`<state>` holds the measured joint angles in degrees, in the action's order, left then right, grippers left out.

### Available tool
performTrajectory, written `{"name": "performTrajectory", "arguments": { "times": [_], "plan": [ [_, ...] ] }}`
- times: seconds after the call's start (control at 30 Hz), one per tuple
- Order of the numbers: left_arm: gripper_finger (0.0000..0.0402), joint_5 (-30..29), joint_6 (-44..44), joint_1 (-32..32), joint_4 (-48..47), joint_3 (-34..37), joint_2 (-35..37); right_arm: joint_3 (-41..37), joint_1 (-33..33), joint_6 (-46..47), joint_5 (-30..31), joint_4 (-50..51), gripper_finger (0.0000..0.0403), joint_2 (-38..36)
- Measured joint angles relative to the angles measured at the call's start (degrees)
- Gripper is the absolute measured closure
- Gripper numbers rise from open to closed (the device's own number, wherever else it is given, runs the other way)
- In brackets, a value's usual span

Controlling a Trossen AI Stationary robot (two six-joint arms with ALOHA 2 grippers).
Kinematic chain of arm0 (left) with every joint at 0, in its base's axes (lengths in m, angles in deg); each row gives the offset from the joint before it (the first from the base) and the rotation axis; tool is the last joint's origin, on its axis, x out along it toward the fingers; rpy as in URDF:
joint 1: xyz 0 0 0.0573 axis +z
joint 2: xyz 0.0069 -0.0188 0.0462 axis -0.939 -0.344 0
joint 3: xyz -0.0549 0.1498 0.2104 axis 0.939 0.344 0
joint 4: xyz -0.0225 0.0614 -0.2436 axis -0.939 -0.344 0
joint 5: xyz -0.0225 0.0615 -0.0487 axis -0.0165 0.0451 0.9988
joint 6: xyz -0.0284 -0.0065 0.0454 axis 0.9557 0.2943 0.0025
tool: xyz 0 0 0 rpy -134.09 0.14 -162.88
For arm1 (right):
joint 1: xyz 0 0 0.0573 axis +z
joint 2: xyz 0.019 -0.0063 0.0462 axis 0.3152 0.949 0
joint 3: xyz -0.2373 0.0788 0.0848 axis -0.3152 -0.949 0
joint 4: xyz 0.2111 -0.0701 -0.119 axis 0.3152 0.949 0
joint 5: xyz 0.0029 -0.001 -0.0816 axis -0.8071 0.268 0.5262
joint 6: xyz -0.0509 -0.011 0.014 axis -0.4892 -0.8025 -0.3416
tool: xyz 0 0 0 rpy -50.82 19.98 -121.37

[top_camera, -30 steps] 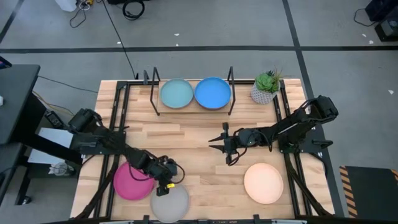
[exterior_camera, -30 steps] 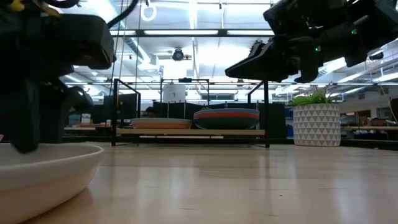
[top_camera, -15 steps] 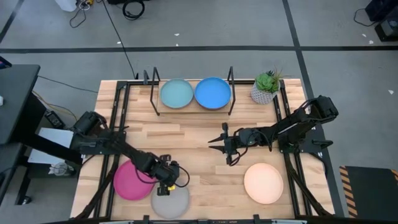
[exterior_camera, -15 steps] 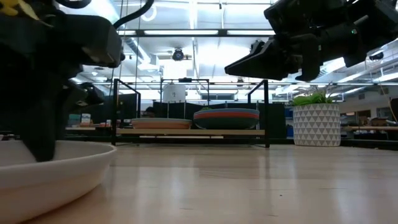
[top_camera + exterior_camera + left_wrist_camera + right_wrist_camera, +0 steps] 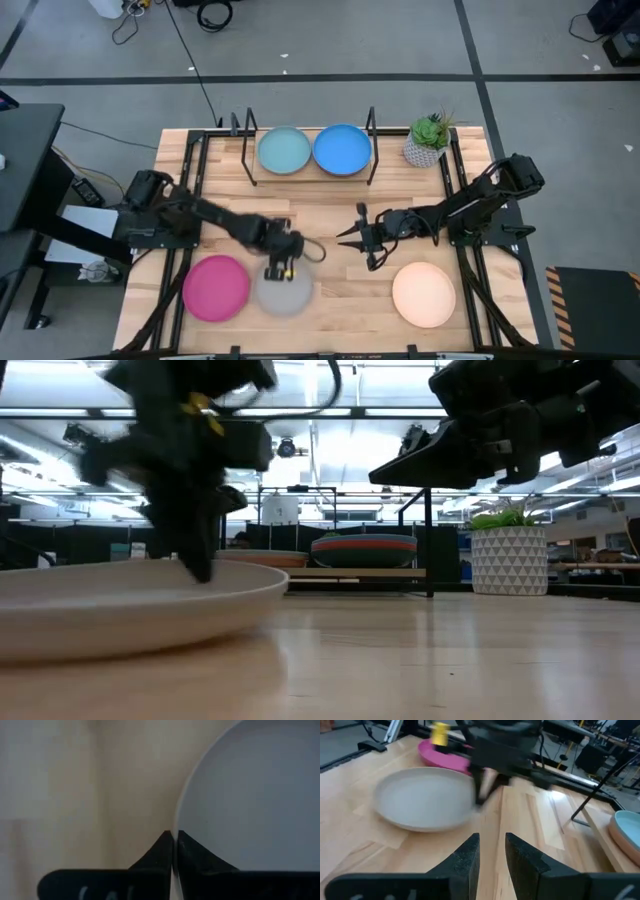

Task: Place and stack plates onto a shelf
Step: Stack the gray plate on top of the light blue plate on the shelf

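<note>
A grey plate (image 5: 284, 291) is near the table's front, right of a pink plate (image 5: 215, 288) that lies flat on the wood. My left gripper (image 5: 284, 266) is shut on the grey plate's rim. My right gripper (image 5: 352, 236) hovers mid-table, open, with nothing between its fingers; it shows too in its wrist view (image 5: 492, 851). A cream plate (image 5: 424, 294) lies near the front right. On the shelf (image 5: 310, 572) at the back rest two stacks, topped by a pale blue plate (image 5: 284, 151) and a blue plate (image 5: 342, 149). My left gripper pinches the grey plate's rim (image 5: 176, 826) on its far side between the two fingers, one over the plate's inside and one outside. The fingers (image 5: 480, 795) come from above, pointing down. I cannot tell whether the plate is wholly clear of the table.
A potted plant (image 5: 428, 140) stands at the far right beside the shelf. The shelf's thin black uprights (image 5: 371, 125) rise at its ends. Bare wood lies between the shelf and the loose plates.
My left gripper has taken hold of the grey plate's rim and gone toward the table's far edge and a little right. The plate has come with it, away from the near edge to beside the pink plate.
</note>
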<state>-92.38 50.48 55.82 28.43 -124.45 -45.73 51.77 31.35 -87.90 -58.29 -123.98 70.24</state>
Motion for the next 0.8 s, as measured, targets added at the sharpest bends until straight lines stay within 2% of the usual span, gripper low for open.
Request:
{"name": "performTrajectory", "arguments": {
  "times": [0.13, 0.23, 0.43, 0.53, 0.7, 0.8],
  "plan": [
    [0.0381, -0.6, -9.3, 8.1, 0.1, 0.0, 0.0, 0.0, 1.4, 0.2, 3.1, 0.9, 0.0304, 0.0],
    [0.0380, 1.2, -15.2, 14.0, 0.7, 0.0, 0.0, 0.0, 2.1, 0.2, 4.8, 1.5, 0.0304, 0.0],
    [0.0374, 2.8, -20.9, 22.0, 2.4, 0.0, 0.0, 0.0, 2.9, 0.2, 5.8, 1.9, 0.0304, 0.0],
    [0.0352, 1.4, -23.1, 23.1, 2.4, 0.1, 0.0, 0.0, 3.0, 0.2, 5.8, 2.0, 0.0304, 0.0],
    [0.0284, -6.0, -23.2, 22.6, 1.1, -1.5, 0.4, 0.0, 3.0, 0.2, 5.8, 2.2, 0.0304, 0.0],
    [0.0246, -5.0, -20.3, 20.3, -2.7, -4.1, 0.4, 0.0, 3.0, 0.4, 5.8, 2.3, 0.0304, 0.0]
  ]
}}
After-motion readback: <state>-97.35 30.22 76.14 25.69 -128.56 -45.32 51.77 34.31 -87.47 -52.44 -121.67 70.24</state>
